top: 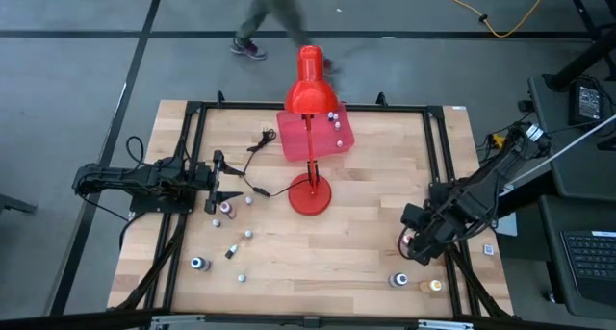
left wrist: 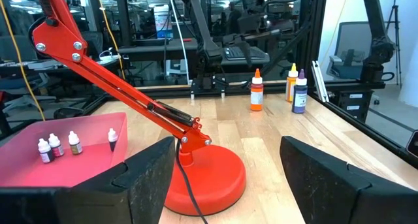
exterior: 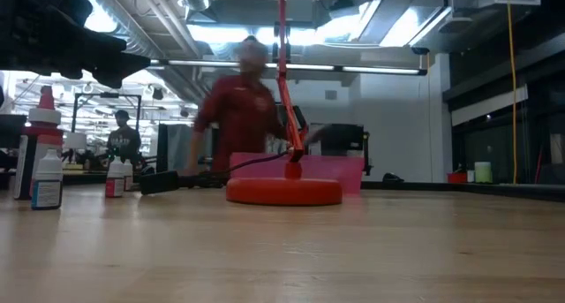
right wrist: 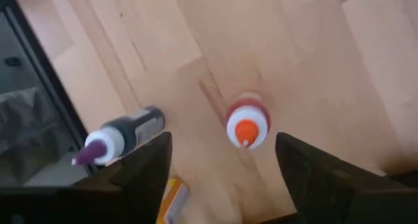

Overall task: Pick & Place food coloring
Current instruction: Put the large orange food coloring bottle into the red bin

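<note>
Jaws: both grippers stand open and empty, the right gripper [top: 421, 241] spread over bottles and the left gripper [top: 223, 188] parted with nothing between its fingers. Landmark: red desk lamp [top: 310, 181], base near the table's middle, arm rising to a shade over the far edge. Table [top: 375, 224]: pale wood inside a black frame. Pink tray [top: 332, 138]: behind the lamp base, under the shade, already holding at least four small food-coloring bottles [left wrist: 59, 145], upright in a row in the left wrist view. Right arm: well to the right of the lamp base, toward the near right corner; its wrist view looks down on an upright orange-tipped red bottle [right wrist: 247, 125] between the two fingers, a dark purple-tipped bottle [right wrist: 121, 138] standing upright beside one finger, and part of a yellow one at the frame edge. Left arm: just left of the lamp base, waiting over loose bottles [top: 226, 208] scattered to the near left of it. Step in hand, as judged: the pick, with the right gripper lined up above the red bottle and not yet closed. Next move, as judged: descend squarely so the fingers straddle the body below the cap, close without nudging the standing neighbour, then lift and carry past the lamp arm to the tray.
</note>
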`<state>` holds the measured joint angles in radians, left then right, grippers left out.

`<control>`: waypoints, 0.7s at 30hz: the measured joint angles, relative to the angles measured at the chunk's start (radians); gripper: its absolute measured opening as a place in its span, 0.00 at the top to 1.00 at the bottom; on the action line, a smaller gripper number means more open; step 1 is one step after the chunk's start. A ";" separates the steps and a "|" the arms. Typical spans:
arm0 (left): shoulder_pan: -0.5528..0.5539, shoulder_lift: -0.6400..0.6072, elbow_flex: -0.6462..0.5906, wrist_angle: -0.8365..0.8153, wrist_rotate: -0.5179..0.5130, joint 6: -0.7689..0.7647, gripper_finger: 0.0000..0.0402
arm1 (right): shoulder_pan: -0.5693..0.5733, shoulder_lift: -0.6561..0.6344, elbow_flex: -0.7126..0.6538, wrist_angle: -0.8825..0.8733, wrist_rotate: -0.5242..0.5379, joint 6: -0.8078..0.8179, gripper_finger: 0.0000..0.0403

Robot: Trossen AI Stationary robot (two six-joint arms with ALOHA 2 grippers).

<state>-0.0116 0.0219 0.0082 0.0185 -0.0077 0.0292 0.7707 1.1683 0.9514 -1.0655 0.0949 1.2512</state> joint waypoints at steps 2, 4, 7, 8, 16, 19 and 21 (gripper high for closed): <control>0.000 0.000 0.000 0.000 0.000 0.000 0.32 | 0.000 0.001 -0.023 0.008 0.006 0.002 0.26; 0.000 0.000 0.000 0.000 0.000 0.000 0.32 | 0.000 0.002 -0.055 0.030 0.002 0.007 0.25; 0.000 0.000 0.000 0.000 0.000 0.000 0.32 | 0.000 0.003 -0.102 0.081 0.002 0.024 0.24; 0.000 0.000 0.000 0.000 0.000 0.000 0.32 | 0.000 0.003 -0.117 0.093 0.006 0.027 0.24; 0.000 0.000 0.000 0.000 0.000 0.000 0.32 | 0.000 0.004 -0.192 0.155 -0.008 0.029 0.24; 0.000 0.000 0.000 0.000 0.000 0.000 0.32 | 0.000 0.003 -0.192 0.158 -0.002 0.027 0.25; 0.000 0.000 0.000 0.000 0.000 0.000 0.32 | 0.000 0.003 -0.192 0.142 -0.002 0.026 0.27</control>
<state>-0.0114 0.0221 0.0082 0.0185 -0.0075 0.0292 0.7704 1.1717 0.7593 -0.9237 0.0933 1.2774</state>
